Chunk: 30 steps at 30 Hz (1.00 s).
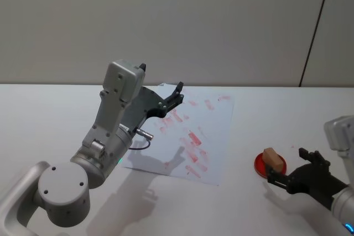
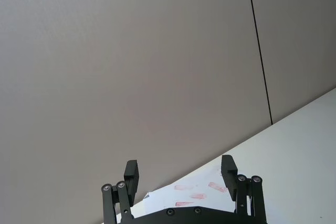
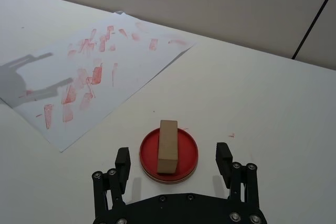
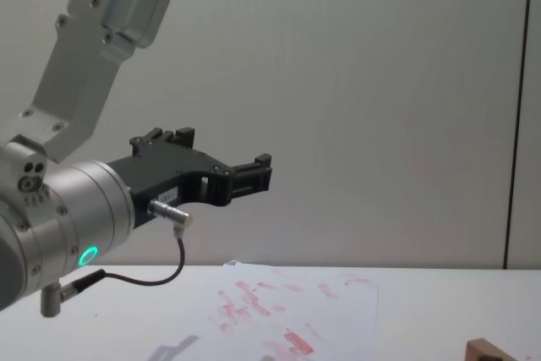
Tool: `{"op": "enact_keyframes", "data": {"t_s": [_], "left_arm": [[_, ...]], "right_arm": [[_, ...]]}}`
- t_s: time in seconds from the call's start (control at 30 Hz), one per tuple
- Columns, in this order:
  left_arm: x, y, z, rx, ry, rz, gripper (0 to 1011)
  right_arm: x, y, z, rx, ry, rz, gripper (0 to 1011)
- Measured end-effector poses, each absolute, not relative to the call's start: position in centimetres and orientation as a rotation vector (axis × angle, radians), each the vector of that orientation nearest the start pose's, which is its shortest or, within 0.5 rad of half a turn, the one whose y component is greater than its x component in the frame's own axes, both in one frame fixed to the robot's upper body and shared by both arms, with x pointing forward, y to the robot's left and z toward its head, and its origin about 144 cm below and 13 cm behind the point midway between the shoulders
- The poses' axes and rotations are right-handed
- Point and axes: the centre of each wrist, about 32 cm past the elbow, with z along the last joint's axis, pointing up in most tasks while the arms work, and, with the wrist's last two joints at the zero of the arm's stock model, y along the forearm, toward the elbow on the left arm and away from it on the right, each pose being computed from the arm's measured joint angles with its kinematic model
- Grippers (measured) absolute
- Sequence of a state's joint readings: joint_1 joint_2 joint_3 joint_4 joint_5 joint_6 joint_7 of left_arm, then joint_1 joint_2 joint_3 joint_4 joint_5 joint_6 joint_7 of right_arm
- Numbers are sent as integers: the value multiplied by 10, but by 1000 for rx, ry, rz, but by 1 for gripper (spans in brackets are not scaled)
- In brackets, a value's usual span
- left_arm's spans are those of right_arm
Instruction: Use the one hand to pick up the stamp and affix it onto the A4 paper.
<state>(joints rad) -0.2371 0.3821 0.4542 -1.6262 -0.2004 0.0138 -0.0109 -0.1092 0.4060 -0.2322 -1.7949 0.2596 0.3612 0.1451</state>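
Hand: jaws wide, nothing held, we see it low.
Stamp: on red ink pad, just ahead of hand.
A4 paper: pad's 10 o'clock.
L gripper: spread, above paper.

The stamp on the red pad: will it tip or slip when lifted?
The stamp seems a rigid wooden block, probably light, so the open right gripper near it should hold it firmly. Lying lengthwise on the red pad, it seems unlikely to tip; ink may make it stick. The left gripper hangs over the A4 paper.
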Motion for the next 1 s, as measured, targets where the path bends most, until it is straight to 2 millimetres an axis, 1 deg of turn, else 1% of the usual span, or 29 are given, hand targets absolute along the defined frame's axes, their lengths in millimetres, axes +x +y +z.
{"op": "enact_keyframes", "data": {"t_s": [0.43, 0.83, 0.93, 0.97, 1.0], "left_arm": [[492, 198, 1204, 61, -268, 1124, 1002], [492, 198, 1204, 61, -268, 1124, 1002], [492, 198, 1204, 61, -268, 1124, 1002], [492, 198, 1204, 61, -268, 1124, 1003], [492, 198, 1204, 61, -268, 1124, 1002]], "right_arm": [[431, -233, 1159, -382, 165, -1143, 1001], [439, -227, 1157, -406, 166, -1157, 1001], [441, -226, 1156, -410, 166, -1159, 949], [441, -226, 1156, -412, 166, -1160, 909], [441, -226, 1156, -413, 166, -1160, 891]]}}
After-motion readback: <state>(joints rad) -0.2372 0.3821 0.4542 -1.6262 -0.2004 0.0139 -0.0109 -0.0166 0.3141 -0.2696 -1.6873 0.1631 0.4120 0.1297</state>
